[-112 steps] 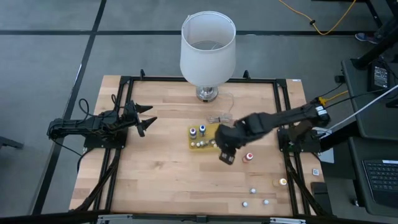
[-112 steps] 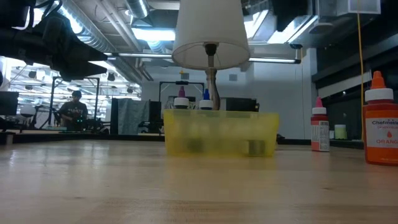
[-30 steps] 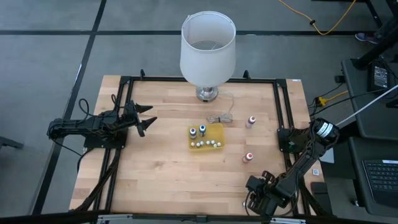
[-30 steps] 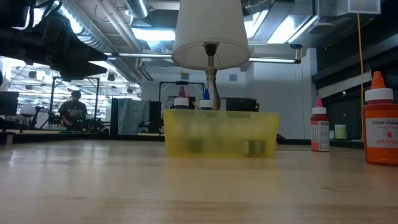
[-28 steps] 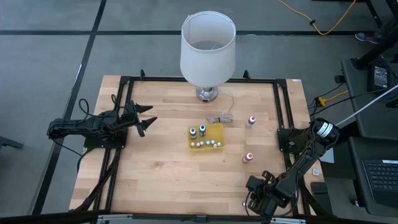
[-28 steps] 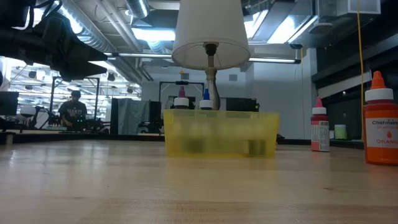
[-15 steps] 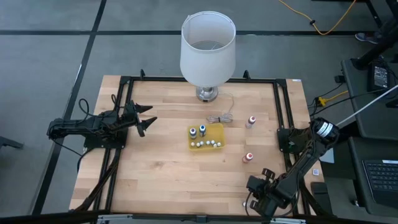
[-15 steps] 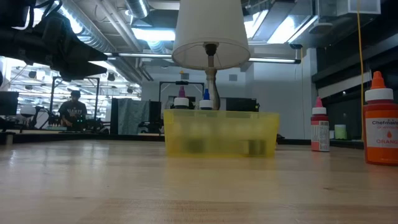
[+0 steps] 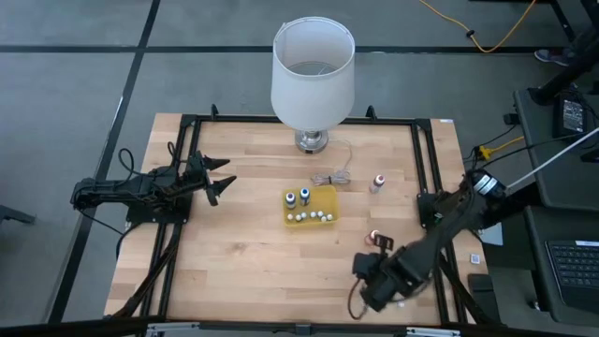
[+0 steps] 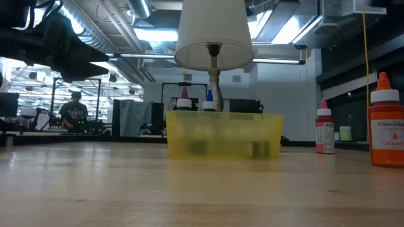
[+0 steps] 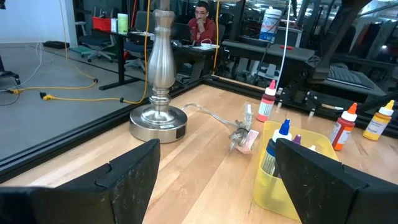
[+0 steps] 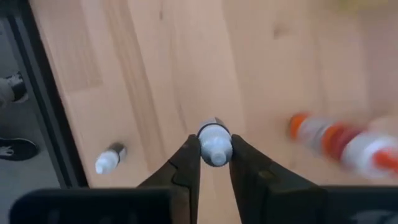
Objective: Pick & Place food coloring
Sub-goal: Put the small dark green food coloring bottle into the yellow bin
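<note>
The food coloring bottles are spread out. Several stand in the yellow tray (image 9: 311, 206) at mid-table, one of them with a blue top and one with a purple top. One with a red top (image 9: 374, 236) and one with a pink top (image 9: 378, 182) stand on the wood at the right. My right gripper (image 12: 215, 163), also in the high view (image 9: 372, 281), hangs over the near right part of the table. It is shut on one small white-topped bottle (image 12: 214, 146). My left gripper (image 11: 224, 180) waits open and level at the table's left edge, facing the tray (image 11: 292, 168). My right gripper pinches the small bottle between its two fingers, at their free ends, on the bottle's sides just under its white top (image 12: 214, 142). The fingers come from above, pointing steeply down. The bottle is lifted clear of the table, its top toward the wrist camera.
A lamp with a white shade (image 9: 313, 73) stands at the far edge, its cord (image 9: 333, 176) lying behind the tray. Another small bottle (image 12: 109, 158) lies on the wood near the right frame rail. An orange bottle (image 10: 386, 129) and a red one (image 10: 324, 131) stand right of the tray.
My right gripper has risen from the table's near right corner and gone toward the table's left and the tray, rolling about its wrist as it went. The left arm has kept still.
</note>
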Controlling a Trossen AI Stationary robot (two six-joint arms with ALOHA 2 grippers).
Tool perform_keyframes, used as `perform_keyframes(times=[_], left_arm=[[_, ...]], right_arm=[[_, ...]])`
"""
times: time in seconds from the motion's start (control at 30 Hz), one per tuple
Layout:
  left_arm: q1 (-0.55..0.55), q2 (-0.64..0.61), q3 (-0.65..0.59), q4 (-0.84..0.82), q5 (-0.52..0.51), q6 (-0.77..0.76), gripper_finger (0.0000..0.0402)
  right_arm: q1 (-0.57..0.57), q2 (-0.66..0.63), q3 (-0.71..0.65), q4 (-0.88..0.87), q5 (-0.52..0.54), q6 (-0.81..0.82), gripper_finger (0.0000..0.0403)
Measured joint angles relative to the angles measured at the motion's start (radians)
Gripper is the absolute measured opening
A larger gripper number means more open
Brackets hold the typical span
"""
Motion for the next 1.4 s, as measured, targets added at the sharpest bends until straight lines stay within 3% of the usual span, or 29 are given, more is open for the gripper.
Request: perform_keyframes(times=[0.27,0.87,1.4], left_arm=[[0.0,0.0,0.0,0.0,0.0,0.0,0.0313],[0.0,0.0,0.0,0.0,0.0,0.0,0.0312],[0.0,0.0,0.0,0.0,0.0,0.0,0.0312]], right_arm=[[-0.186,0.0,0.146,-0.073,0.002,-0.264,0.0068],[-0.6,0.06,0.252,-0.077,-0.05,-0.61,0.007],[-0.665,0.259,0.334,0.048,-0.167,-0.719,0.0073]])
